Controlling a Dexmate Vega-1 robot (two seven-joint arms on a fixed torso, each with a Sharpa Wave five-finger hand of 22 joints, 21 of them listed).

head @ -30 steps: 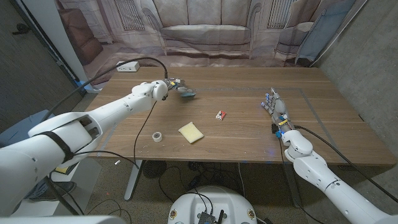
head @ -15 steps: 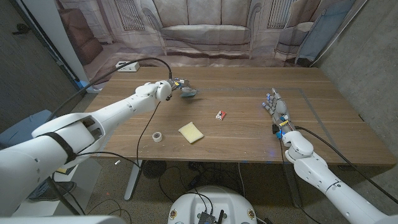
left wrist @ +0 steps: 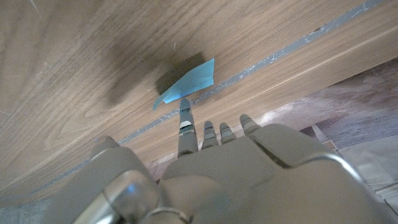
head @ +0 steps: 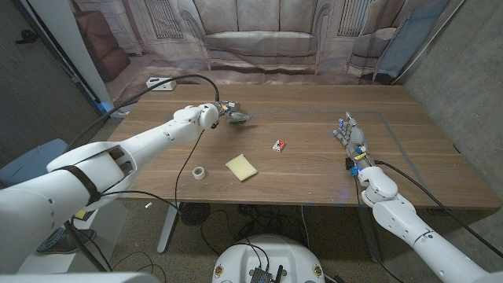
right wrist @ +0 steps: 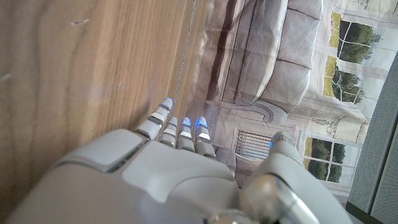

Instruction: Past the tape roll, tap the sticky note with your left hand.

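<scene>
While my left robot hand (head: 233,115) hovers spread, holding nothing | blue sticky note (left wrist: 185,81) just beyond fingertips (left wrist: 185,107) | risk: stopping short, missing it.

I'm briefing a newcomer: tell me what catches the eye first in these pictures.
The long white left arm stretches across the table, its left hand with a blue sticky note on its fingertip at the far side. Nearer the front edge lie a yellow pad and a tape roll. The right hand stands idle on the right.
</scene>
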